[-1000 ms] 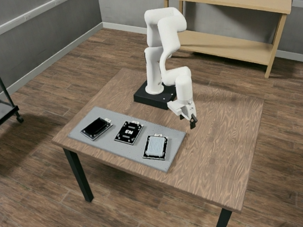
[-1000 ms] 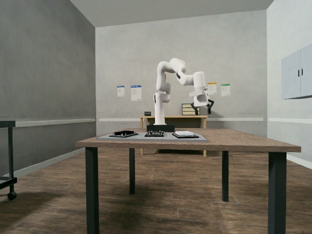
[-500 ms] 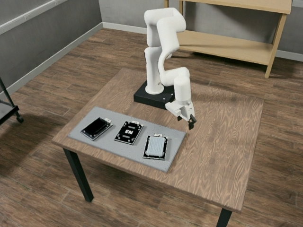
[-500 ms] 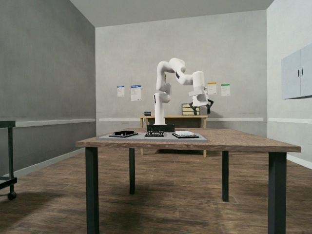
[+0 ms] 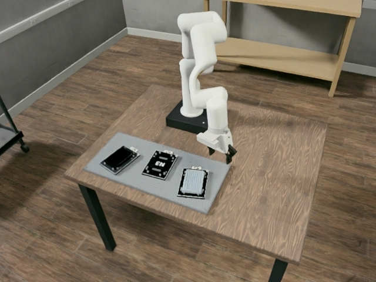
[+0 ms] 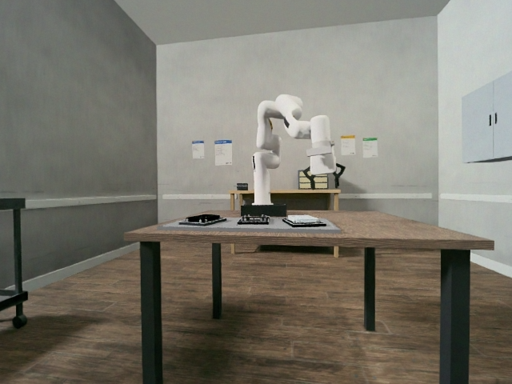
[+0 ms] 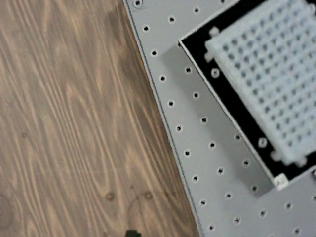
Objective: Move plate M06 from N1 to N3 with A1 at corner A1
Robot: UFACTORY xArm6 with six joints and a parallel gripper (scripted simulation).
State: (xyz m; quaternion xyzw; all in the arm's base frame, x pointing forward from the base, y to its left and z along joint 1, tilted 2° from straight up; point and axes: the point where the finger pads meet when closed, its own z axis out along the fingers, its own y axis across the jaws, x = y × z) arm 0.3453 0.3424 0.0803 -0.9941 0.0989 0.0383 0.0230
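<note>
A grey perforated deck lies on the wooden table and carries three black nests. The left nest holds a black plate. The middle nest is empty and shows white lettering. The right nest holds a white well plate, which also shows in the wrist view at the upper right. The plate labels and nest signs are too small to read. My gripper is open and empty. It hangs above the table by the deck's far right corner, apart from the white plate. It also shows in the exterior view.
The arm's black base stands behind the deck. The deck's edge runs diagonally through the wrist view, with bare wood to its left. A wooden shelf bench stands beyond the table, and a cart at the left.
</note>
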